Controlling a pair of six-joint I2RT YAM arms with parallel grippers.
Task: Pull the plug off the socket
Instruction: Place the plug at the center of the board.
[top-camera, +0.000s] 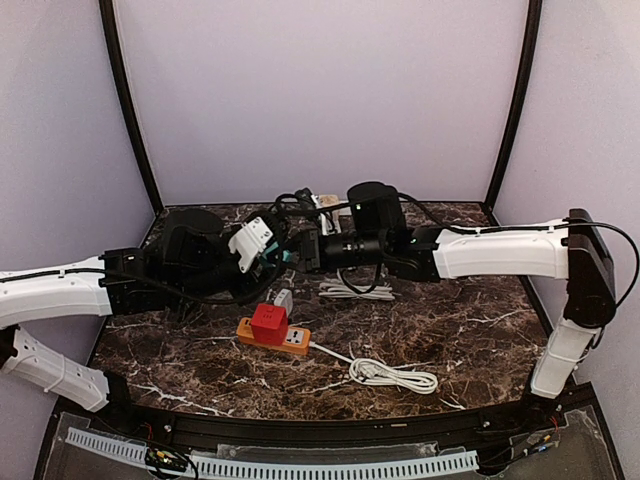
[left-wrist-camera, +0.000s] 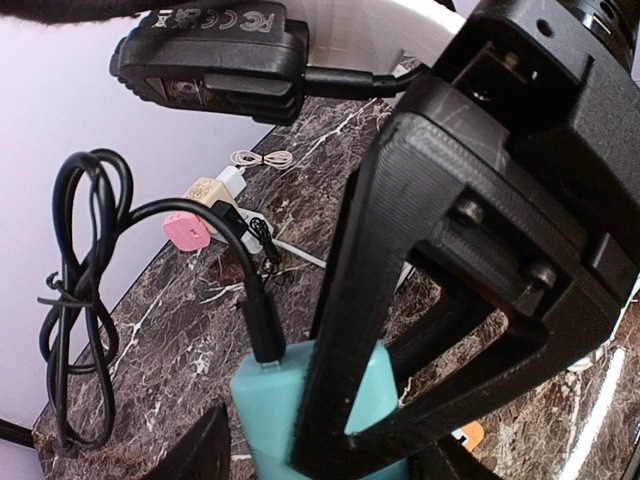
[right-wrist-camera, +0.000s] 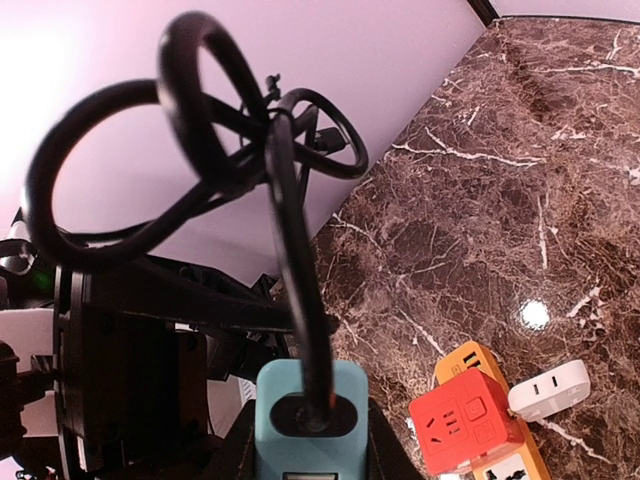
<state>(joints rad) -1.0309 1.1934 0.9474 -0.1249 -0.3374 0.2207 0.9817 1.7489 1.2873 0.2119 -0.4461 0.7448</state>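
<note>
A teal socket block (right-wrist-camera: 305, 410) is held above the marble table between the two arms, seen in the top view as a teal patch (top-camera: 281, 258). A black plug (left-wrist-camera: 263, 335) on a looping black cable (right-wrist-camera: 290, 230) sits in its end. My right gripper (right-wrist-camera: 308, 452) is shut on the block's sides, and its black finger (left-wrist-camera: 350, 330) crosses the block in the left wrist view. My left gripper (left-wrist-camera: 320, 455) straddles the same block (left-wrist-camera: 265, 420). Its left finger (left-wrist-camera: 195, 450) stands a sliver off the teal side, and its other finger is mostly hidden behind the right gripper.
An orange power strip (top-camera: 290, 340) carrying a red cube socket (top-camera: 268, 322) lies near the table's front, with a white cord bundle (top-camera: 392, 374) to its right. A white adapter (top-camera: 283, 298), a coiled white cable (top-camera: 345, 291), a black power brick (left-wrist-camera: 210, 55) and a pink plug (left-wrist-camera: 187, 230) are around.
</note>
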